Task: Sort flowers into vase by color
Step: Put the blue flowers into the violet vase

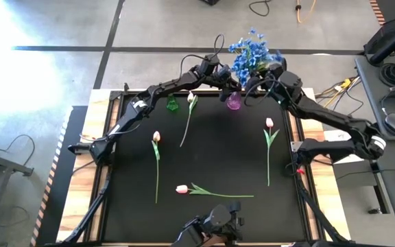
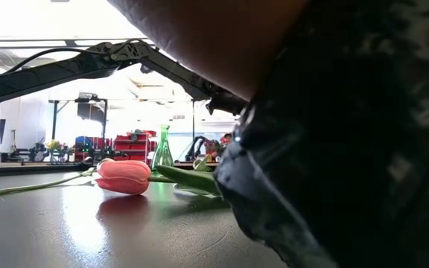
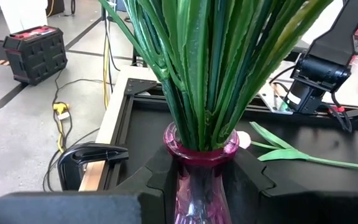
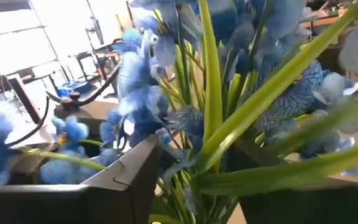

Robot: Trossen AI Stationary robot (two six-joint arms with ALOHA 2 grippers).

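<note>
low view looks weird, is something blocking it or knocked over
Yes: a large dark blurred shape right against the lens fills the right side, hiding part of the table. What it is can't be told. Nothing looks knocked over: the pink tulip lies flat and the green vase stands upright behind it.

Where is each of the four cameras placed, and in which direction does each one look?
High view: above the table, looking straight down; both arms meet at the pink vase holding blue flowers.
Low view: at table height, looking level past a pink tulip; a dark blurred shape blocks the right side.
Left wrist view: on the left arm, facing the pink vase, the left gripper around it.
Right wrist view: on the right arm, facing the blue flowers.
Shared: both wrist views show this bouquet.
</note>
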